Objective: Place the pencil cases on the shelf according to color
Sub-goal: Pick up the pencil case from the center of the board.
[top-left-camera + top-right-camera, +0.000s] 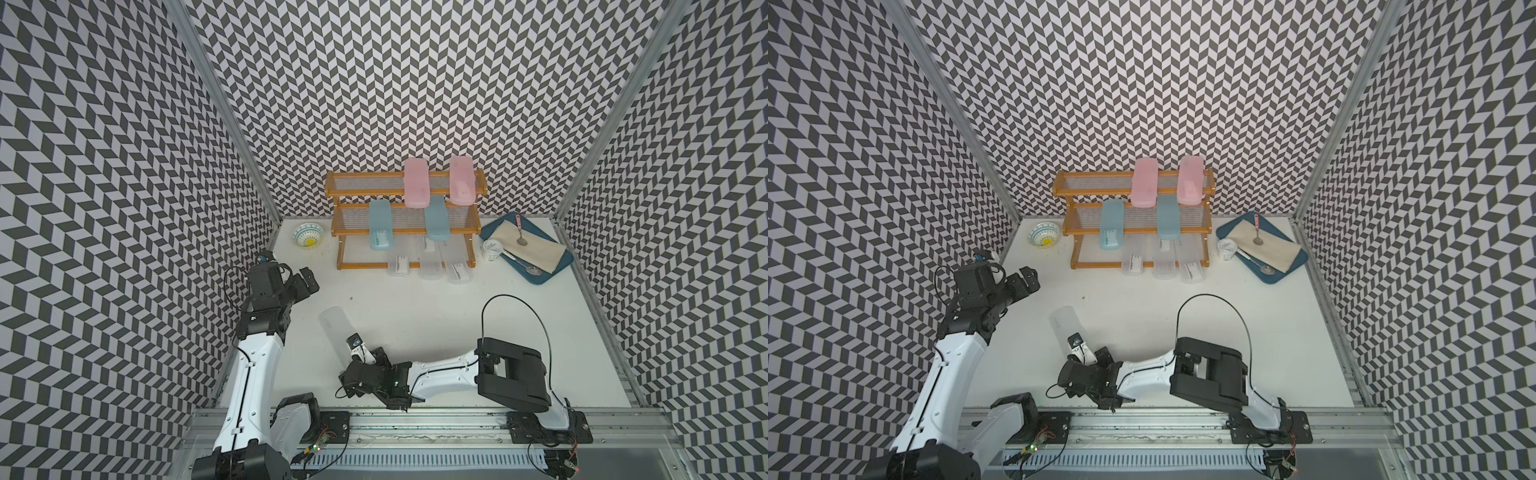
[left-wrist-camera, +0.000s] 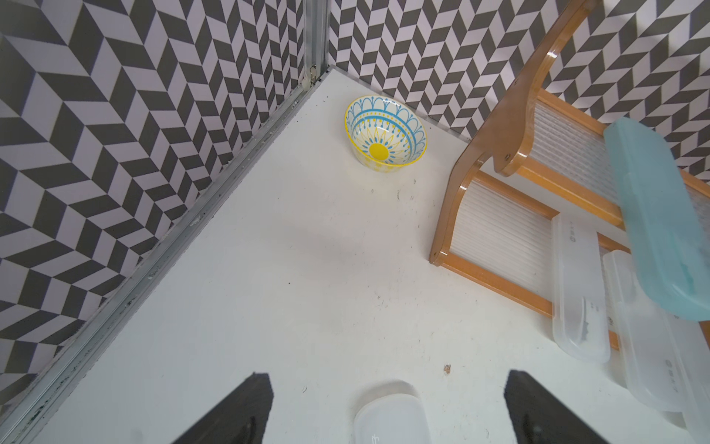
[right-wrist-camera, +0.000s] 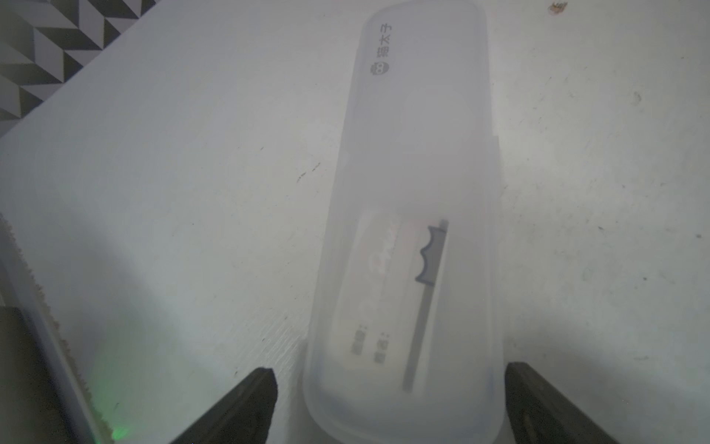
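Note:
The shelf (image 1: 365, 192) stands at the back wall. Two pink pencil cases (image 1: 416, 183) (image 1: 462, 179) lie on its top tier, two light blue ones (image 1: 380, 224) (image 1: 436, 218) on the middle tier, and three frosted clear ones (image 1: 432, 259) on the bottom tier. One more clear case (image 1: 336, 330) lies flat on the table near the front. My right gripper (image 3: 390, 371) is open, and its fingers straddle the near end of this case (image 3: 415, 192). My left gripper (image 2: 388, 376) hangs open and empty above the table, past the case's far end (image 2: 388, 419).
A patterned bowl (image 1: 308, 237) sits left of the shelf, near the back corner. A dark blue tray (image 1: 540, 274) at the back right holds a cloth, spoons and a white cup (image 1: 492, 249). Patterned walls close in the left, back and right sides.

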